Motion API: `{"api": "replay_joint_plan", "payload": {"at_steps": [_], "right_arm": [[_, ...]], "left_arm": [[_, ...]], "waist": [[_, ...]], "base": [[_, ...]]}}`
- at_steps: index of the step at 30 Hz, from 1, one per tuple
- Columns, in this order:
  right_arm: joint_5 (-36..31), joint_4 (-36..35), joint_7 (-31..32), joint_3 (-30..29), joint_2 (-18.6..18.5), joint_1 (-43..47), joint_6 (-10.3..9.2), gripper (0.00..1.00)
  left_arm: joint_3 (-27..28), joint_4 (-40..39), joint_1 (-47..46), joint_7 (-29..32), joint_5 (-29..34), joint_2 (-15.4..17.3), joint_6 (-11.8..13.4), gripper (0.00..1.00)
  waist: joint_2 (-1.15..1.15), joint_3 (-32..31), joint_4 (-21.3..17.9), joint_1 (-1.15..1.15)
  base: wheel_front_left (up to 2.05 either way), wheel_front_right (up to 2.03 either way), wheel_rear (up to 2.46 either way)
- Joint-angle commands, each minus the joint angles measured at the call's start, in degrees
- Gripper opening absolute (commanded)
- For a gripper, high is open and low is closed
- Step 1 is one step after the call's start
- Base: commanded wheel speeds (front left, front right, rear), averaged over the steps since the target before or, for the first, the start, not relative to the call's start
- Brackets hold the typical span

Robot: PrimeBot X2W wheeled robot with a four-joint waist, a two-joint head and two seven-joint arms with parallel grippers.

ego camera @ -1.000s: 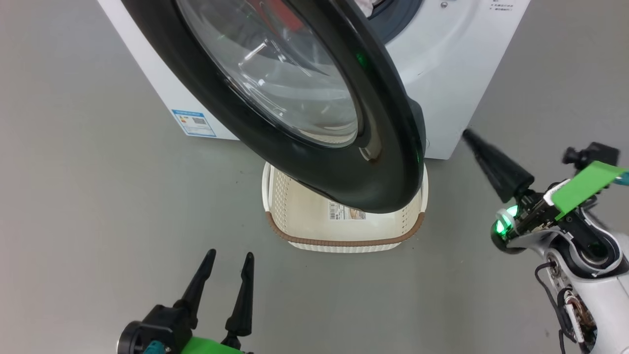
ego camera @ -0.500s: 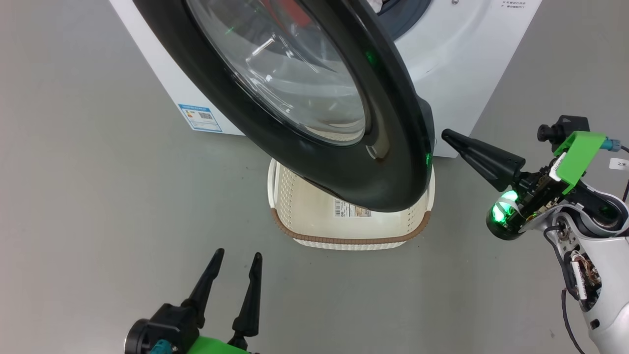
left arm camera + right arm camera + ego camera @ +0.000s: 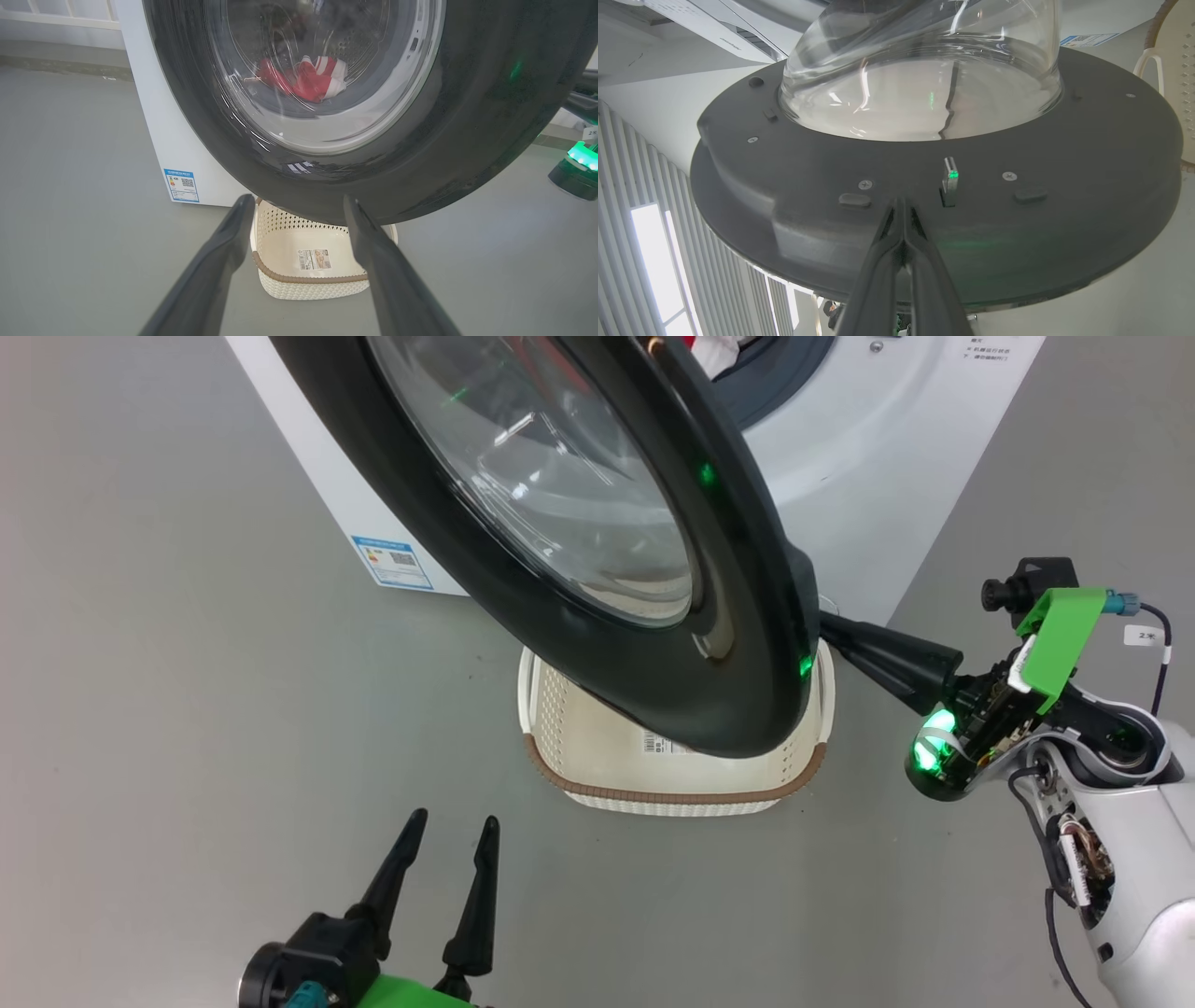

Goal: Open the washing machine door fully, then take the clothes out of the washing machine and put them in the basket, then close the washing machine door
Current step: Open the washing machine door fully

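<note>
Grey floor is seen below. The stiff, heavy door (slippery glass) is best pushed at its rim by the clenched right gripper; the left gripper is spread.

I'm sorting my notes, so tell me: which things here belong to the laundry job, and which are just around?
Job: washing machine door, washing machine, clothes inside it, basket below the door.
Just around: grey floor, blue label, slatted wall.
</note>
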Motion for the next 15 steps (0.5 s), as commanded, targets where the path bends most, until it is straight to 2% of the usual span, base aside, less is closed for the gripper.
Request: {"api": "replay_joint_plan", "payload": {"at_steps": [1, 15], "right_arm": [[-0.5, -1.7, 0.7, 0.9, 0.7, 0.0, 0.03, 0.0], [-5.1, -2.9, 3.2, 2.5, 3.3, 3.2, 0.03, 0.0]], "left_arm": [[1.7, -1.2, -1.2, -0.5, -0.8, 0.5, 0.5, 1.0], [2.0, -1.3, -0.2, -0.5, -1.2, 0.5, 0.5, 1.0]], "waist": [[0.0, -0.1, 0.1, 0.0], [0.0, -2.1, 2.0, 0.0]], "base": [[0.0, 0.0, 0.0], [0.0, 0.0, 0.0]]}}
